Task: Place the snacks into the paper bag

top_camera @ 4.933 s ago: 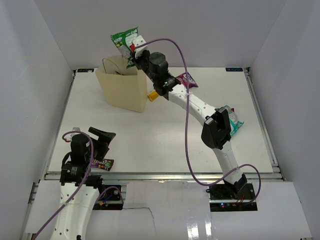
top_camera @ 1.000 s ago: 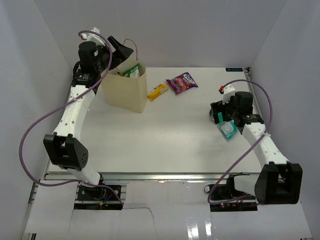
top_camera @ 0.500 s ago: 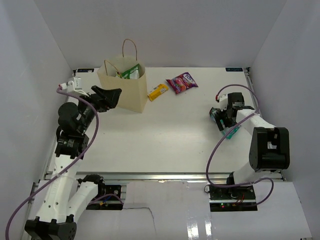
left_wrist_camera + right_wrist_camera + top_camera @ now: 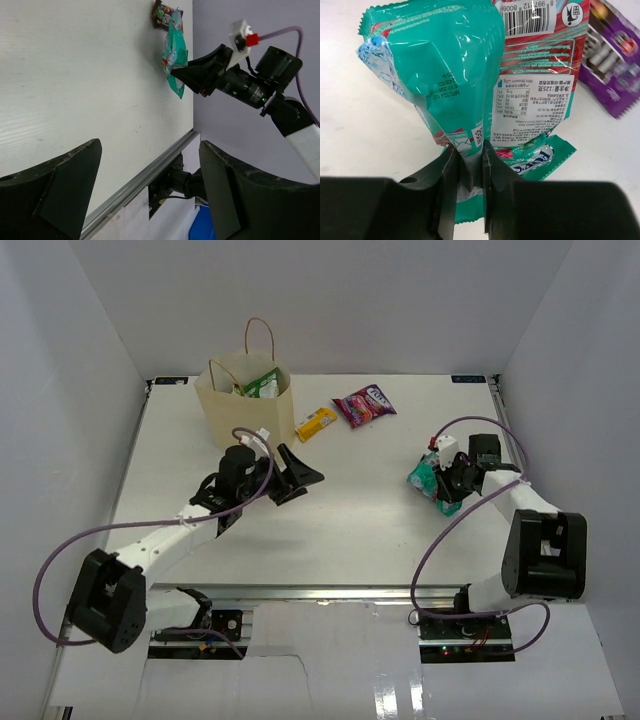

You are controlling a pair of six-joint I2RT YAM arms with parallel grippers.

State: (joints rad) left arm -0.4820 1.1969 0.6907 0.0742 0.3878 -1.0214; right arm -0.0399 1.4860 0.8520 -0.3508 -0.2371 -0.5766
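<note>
The cream paper bag stands upright at the back left with a green packet showing inside. The yellow bar and the pink-magenta packet lie on the table right of the bag. My right gripper is shut on the edge of the teal packet, which stands raised off the table; it also shows in the left wrist view. A dark purple packet lies just beyond it. My left gripper is open and empty over mid-table, pointing right.
White walls close in the table on the left, back and right. A metal rail runs along the front edge. The right arm's cable loops over the table near the teal packet.
My left arm has swung from beside the bag down to mid-table, its gripper now pointing right. My right gripper has moved from the bag down to the right side and the teal packet is now raised in its grip.
</note>
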